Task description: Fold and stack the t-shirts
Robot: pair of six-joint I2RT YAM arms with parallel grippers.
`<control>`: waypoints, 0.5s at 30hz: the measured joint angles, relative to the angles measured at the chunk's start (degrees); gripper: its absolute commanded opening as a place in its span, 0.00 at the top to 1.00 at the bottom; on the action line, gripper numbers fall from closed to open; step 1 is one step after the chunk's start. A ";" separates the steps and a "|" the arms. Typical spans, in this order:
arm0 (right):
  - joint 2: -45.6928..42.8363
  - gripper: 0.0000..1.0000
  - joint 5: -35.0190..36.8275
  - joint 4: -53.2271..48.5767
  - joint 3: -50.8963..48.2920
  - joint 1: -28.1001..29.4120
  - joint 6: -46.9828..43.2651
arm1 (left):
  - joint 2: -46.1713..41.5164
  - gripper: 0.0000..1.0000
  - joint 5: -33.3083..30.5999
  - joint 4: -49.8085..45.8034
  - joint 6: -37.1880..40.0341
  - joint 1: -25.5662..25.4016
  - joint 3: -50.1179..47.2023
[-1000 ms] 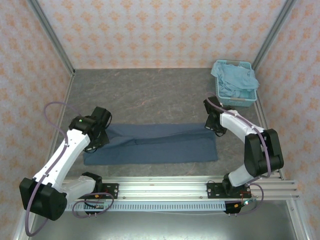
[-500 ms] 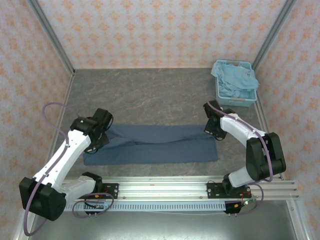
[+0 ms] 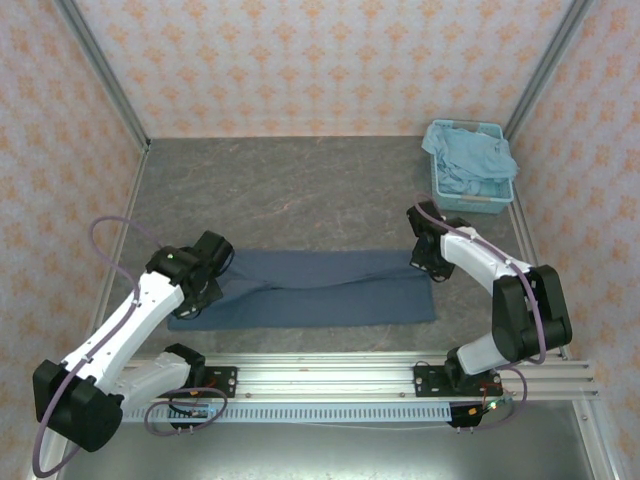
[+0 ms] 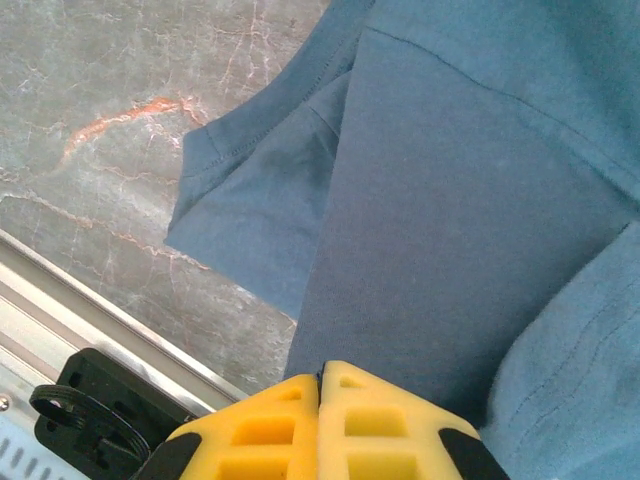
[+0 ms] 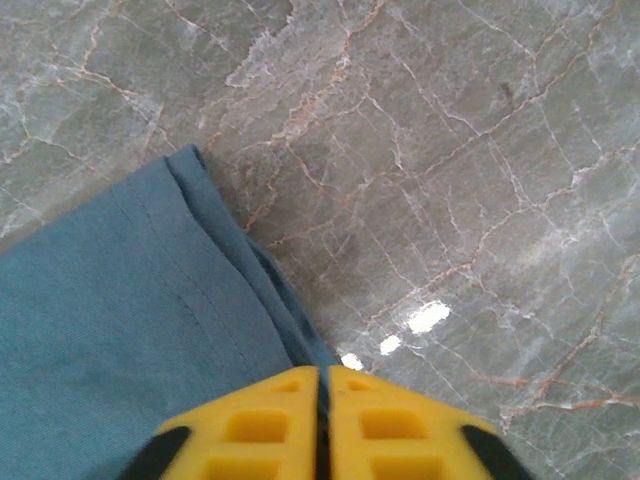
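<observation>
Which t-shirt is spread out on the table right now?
The dark slate-blue t-shirt, lying as a long flat strip on the table; the pale sky-blue t-shirt sits crumpled in the basket at the far right.

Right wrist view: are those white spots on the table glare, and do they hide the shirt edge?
Right wrist: yes, small reflections on the polished table, clear of the dark shirt, whose hem reads sharply. Left wrist: even light, no glare, stitching crisp. Top external: flat, even light, faint shadows.
</observation>
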 measured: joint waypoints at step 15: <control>-6.43 0.75 -4.22 -0.28 0.09 0.00 5.01 | -0.90 1.00 -0.13 0.11 -2.23 0.00 -3.48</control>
